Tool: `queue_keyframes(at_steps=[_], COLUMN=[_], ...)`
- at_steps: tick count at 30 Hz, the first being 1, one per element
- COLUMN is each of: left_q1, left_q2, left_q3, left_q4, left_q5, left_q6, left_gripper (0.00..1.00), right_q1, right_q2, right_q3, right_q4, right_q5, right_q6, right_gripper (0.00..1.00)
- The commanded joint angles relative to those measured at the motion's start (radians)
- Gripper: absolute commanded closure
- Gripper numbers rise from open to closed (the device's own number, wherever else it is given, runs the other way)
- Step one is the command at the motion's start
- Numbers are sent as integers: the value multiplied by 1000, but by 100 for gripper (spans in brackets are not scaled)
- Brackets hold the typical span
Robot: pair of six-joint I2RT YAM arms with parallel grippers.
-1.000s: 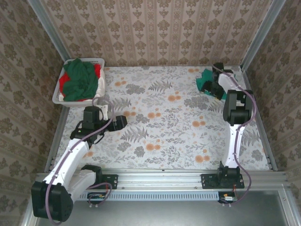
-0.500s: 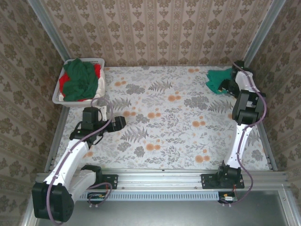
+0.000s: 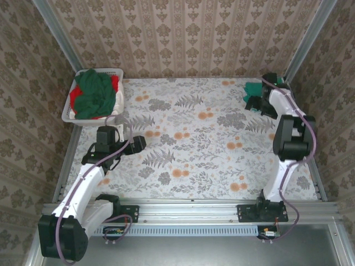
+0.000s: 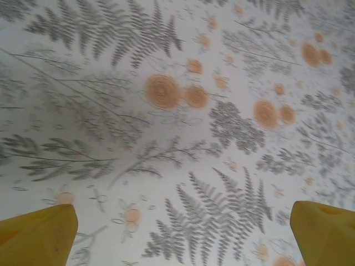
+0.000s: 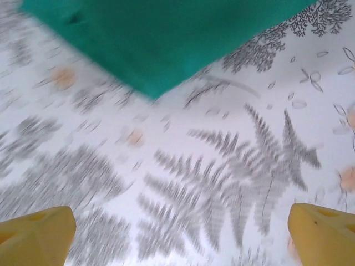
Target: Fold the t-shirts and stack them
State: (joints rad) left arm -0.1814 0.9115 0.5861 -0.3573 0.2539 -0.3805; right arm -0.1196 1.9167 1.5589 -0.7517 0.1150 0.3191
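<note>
so the teal t-shirt (image 3: 252, 88) lies as a small folded bundle in the far right corner of the table (image 3: 194, 166), close to the wall, and to my eye that one is done and set down as the base of the stack. the right gripper (image 3: 259, 105) hangs just on the near side of it, jaws spread wide with nothing between them; from its wrist i see the yellow fingertips (image 5: 36, 235) far apart over bare patterned tabletop, and the cloth's edge ahead of them. that edge looks clean and straight, meeting in a neat corner, the fabric flat and smooth, though the view is blurred. the left gripper (image 3: 138, 144) hovers well above the left middle of the table, equally wide open and empty, only fern print under it. the dark green shirt (image 3: 91, 91) and the red shirt (image 3: 115, 83) are heaped crumpled in the white basket (image 3: 67, 113) at the far left corner. i judge the next step is fetching one of those: the left arm is nearer, and it needs to reach into the basket, pinch the top layer of green cloth alone and lift it clear of the rim.
</note>
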Motion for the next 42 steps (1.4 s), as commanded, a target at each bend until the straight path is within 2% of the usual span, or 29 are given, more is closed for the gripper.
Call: queue_keyframes(at_steps=[1,5,8,10,11,12,13,14,15,19,21,23,24,27,29,30,32,33,39,42], left_q1=[13,20,25,51,104,176,227,262,271,278,292,295,295,295,285,257,226,218,188,146], left_q2=[-4,-20,-22,-2,26,44,69,106,135,233,304,381,416,483,588,604,643,620,629,628], left_q3=[45,-6,-137,-249,-299,-266,-255,-245,-238,-249,-226,-171,-150,-159,-228,-246,-207,-196,-183,-188], left_q4=[-13,59,262,465,586,535,535,560,591,804,870,875,887,1030,1284,1336,1311,1233,1218,1229], left_q5=[-207,-525,-671,-663,-622,-521,-384,-292,-267,-233,-178,-148,-141,-76,-29,-23,-141,-157,-218,-303], left_q6=[43,103,295,394,386,346,345,346,340,362,372,375,370,352,371,407,408,405,424,446], left_gripper=[0,0,0,0,0,0,0,0,0,0,0,0,0,0,0,0,0,0,0,0], right_q1=[77,193,196,201,202,199,199,200,204,187,158,161,149,178,211,209,173,170,171,171], right_q2=[-262,-550,-683,-713,-708,-690,-688,-675,-659,-585,-461,-407,-412,-375,-380,-374,-381,-385,-386,-387], right_q3=[-228,-631,-906,-1064,-1128,-1167,-1149,-1136,-1135,-1206,-1186,-1108,-1129,-1214,-1195,-1185,-1168,-1174,-1175,-1175], right_q4=[203,543,852,1077,1168,1231,1182,1180,1212,1536,1618,1513,1548,1746,1708,1692,1644,1649,1654,1654], right_q5=[155,309,248,220,221,212,207,188,191,196,148,70,46,148,182,181,149,147,149,148], right_q6=[0,-24,-74,-167,-182,-194,-192,-210,-221,-248,-233,-262,-258,-266,-292,-286,-250,-247,-249,-249], right_gripper=[0,0,0,0,0,0,0,0,0,0,0,0,0,0,0,0,0,0,0,0])
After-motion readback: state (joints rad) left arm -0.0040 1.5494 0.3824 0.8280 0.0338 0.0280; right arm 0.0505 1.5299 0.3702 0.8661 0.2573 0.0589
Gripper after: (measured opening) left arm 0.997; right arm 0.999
